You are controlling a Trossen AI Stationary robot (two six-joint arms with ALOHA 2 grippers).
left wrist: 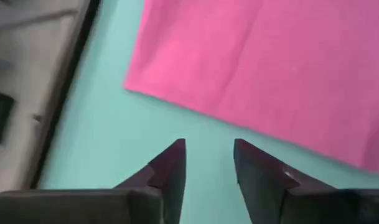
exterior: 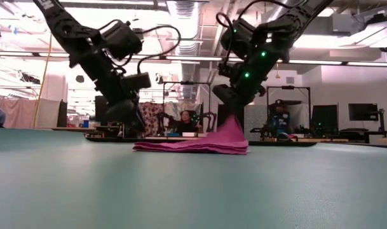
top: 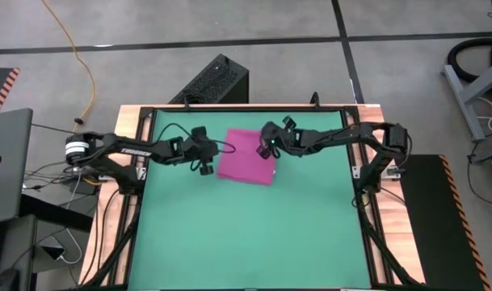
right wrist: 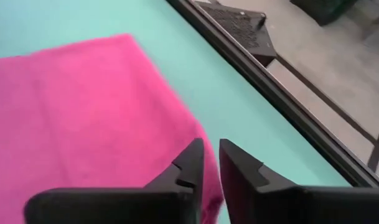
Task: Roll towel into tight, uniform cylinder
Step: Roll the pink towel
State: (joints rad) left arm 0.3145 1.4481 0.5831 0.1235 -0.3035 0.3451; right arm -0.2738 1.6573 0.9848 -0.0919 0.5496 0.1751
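Note:
The magenta-pink towel lies spread out on the far middle of the green mat. In the low view its right end rises in a small peak, and the remainder lies flat. My right gripper stands over that right edge with its fingers nearly together on the cloth. My left gripper is open just off the towel's left edge; in its wrist view it is over bare mat, short of the towel. A small white tag shows. My right gripper pinches the towel's right edge between its two fingers, coming slantwise from above and from the table's right. The pinched part is drawn up into a small peak. The remaining cloth lies flat on the mat.
The mat's black frame runs close beyond the towel at the far edge. A black box stands on the floor behind the table. Open mat lies toward the near edge. People and equipment show in the room behind the table.

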